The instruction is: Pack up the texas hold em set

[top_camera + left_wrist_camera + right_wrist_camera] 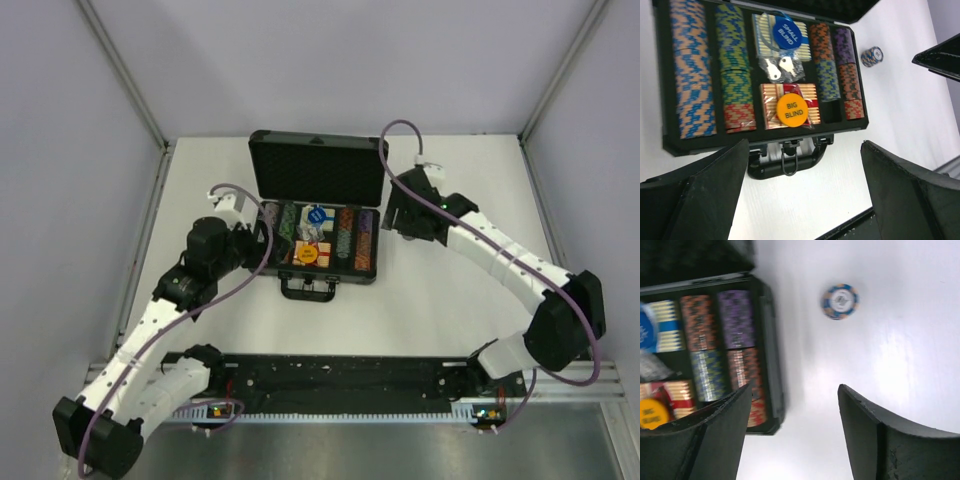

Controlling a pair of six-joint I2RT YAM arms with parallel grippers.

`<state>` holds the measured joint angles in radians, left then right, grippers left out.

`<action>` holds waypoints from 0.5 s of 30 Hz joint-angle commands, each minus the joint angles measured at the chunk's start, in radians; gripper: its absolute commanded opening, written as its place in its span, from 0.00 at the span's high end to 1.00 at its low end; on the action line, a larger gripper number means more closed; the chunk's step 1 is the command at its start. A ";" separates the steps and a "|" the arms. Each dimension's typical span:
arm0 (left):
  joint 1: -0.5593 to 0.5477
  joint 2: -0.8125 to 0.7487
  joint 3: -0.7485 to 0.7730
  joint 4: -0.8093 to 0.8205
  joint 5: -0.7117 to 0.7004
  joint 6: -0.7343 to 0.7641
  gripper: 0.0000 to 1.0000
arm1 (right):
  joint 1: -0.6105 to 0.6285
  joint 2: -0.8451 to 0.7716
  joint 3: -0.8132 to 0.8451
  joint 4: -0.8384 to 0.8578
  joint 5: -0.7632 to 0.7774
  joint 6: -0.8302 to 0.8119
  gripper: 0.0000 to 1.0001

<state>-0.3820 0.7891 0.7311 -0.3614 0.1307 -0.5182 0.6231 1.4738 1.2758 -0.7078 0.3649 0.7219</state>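
The black case (pixel 365 275) lies open in the middle of the table, lid (pixel 318 165) upright. In the left wrist view it holds rows of multicoloured chips (pixel 690 75), a blue card box (pixel 762 32) under a blue "small blind" button (pixel 787 31), a red card box (pixel 772 102) under an orange "big blind" button (pixel 791 111), and bagged keys (pixel 780 69). A small stack of loose chips (pixel 840 301) sits on the table right of the case. My left gripper (pixel 805 185) is open and empty over the left part of the case. My right gripper (pixel 795 410) is open and empty beside the case's right edge.
The white table (pixel 450 300) is walled by grey panels on three sides. The right gripper's fingers (pixel 940 60) show in the left wrist view, right of the loose chips (pixel 872 56). A black rail (pixel 330 375) runs along the near edge.
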 commanded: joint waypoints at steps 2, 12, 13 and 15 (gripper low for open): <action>-0.040 0.140 0.102 0.145 0.139 0.050 0.01 | -0.112 -0.061 -0.134 0.014 0.054 -0.028 0.27; -0.110 0.314 0.209 0.137 0.031 0.057 0.02 | -0.201 0.123 -0.161 0.192 0.022 -0.142 0.13; -0.112 0.318 0.208 0.137 0.023 0.055 0.02 | -0.207 0.149 -0.150 0.209 0.013 -0.151 0.13; -0.115 0.317 0.206 0.134 0.003 0.050 0.02 | -0.215 0.201 -0.121 0.218 0.009 -0.164 0.12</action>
<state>-0.4889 1.1061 0.9016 -0.2695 0.1848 -0.4713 0.4309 1.5993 1.0988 -0.5915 0.3904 0.6151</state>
